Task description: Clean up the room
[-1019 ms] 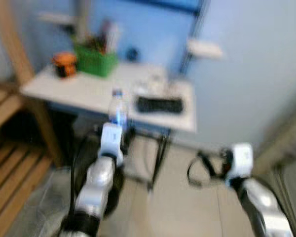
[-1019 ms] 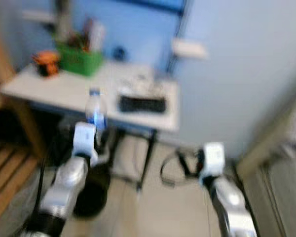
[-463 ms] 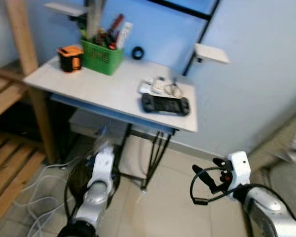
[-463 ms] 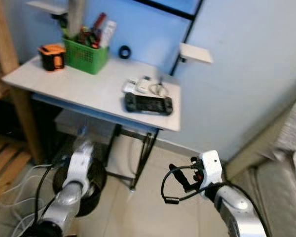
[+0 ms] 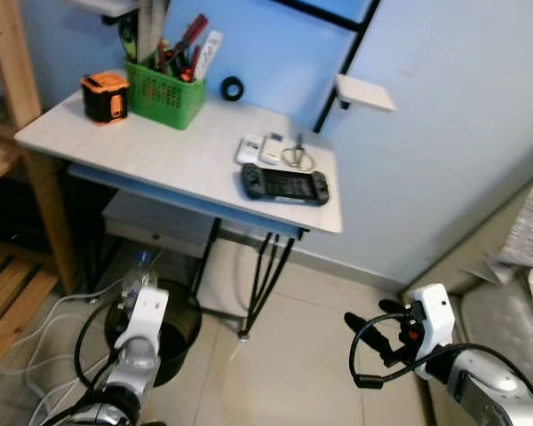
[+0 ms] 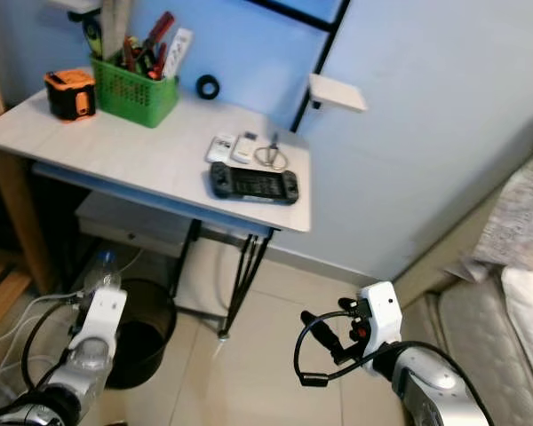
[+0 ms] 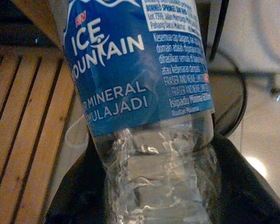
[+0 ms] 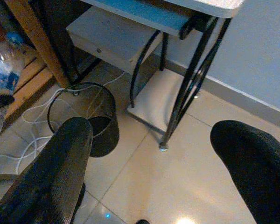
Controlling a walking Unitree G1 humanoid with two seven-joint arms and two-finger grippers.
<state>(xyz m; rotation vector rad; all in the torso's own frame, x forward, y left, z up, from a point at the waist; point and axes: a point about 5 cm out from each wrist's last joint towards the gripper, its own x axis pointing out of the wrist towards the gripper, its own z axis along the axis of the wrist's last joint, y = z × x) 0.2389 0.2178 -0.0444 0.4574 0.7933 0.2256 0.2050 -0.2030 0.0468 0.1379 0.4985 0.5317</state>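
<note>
A clear plastic water bottle (image 7: 140, 93) with a blue label is held upright in my left gripper (image 5: 138, 286), which is shut on its crumpled lower part. The bottle (image 6: 100, 269) hangs low, at the near left rim of a round black bin (image 6: 147, 324) that stands on the floor under the white table (image 5: 160, 155). My right gripper (image 5: 375, 318) is open with nothing in it, high over the tiled floor to the right of the table legs. Its wrist view looks between the fingers (image 8: 60, 172) toward the bin (image 8: 91, 121) and the bottle (image 8: 2, 70).
On the table are a green basket (image 5: 164, 93) of tools, an orange tape measure (image 5: 104, 96), a black handheld console (image 5: 284, 185), small remotes and a tape roll. A wooden frame (image 5: 9, 80) stands left, white cables (image 5: 35, 333) lie on the floor, a sofa (image 6: 506, 293) is right.
My left arm has come down with the bottle from table height to beside the bin. The camera has steadied and shifted; the right gripper stays open and high.
</note>
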